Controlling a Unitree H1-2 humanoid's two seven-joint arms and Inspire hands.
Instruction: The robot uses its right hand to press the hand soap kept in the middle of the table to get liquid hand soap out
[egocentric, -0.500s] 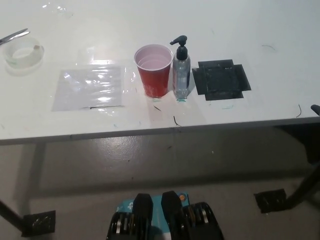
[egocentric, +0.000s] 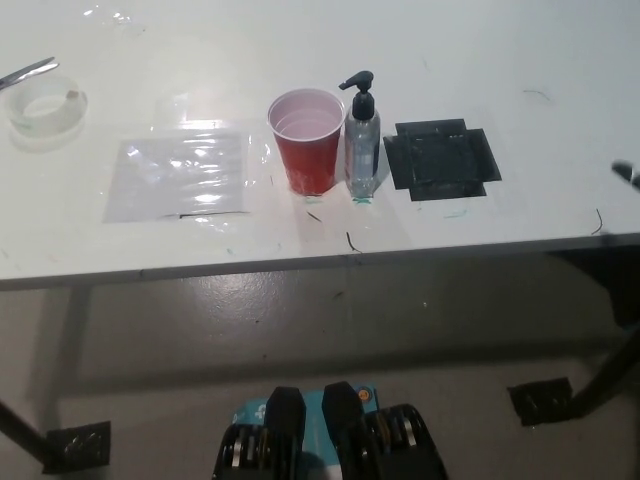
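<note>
A clear hand soap bottle (egocentric: 362, 150) with a black pump head (egocentric: 360, 84) stands upright near the middle of the white table (egocentric: 300, 40). A red plastic cup (egocentric: 308, 140) stands right beside it on its left, touching or nearly so. Only a small black tip of my right hand (egocentric: 627, 172) shows at the right edge of the picture, over the table and far to the right of the bottle. Whether it is open or shut cannot be seen. My white left hand is out of view.
A black square patch (egocentric: 441, 159) lies flat just right of the bottle. A clear plastic sheet (egocentric: 182, 176) lies left of the cup. A roll of clear tape (egocentric: 45, 106) sits at the far left. The table's front edge (egocentric: 300, 263) runs across the middle.
The black tip of my right hand has risen along the right edge, from beside the table's front edge to over the tabletop. Bottle and cup have not moved.
</note>
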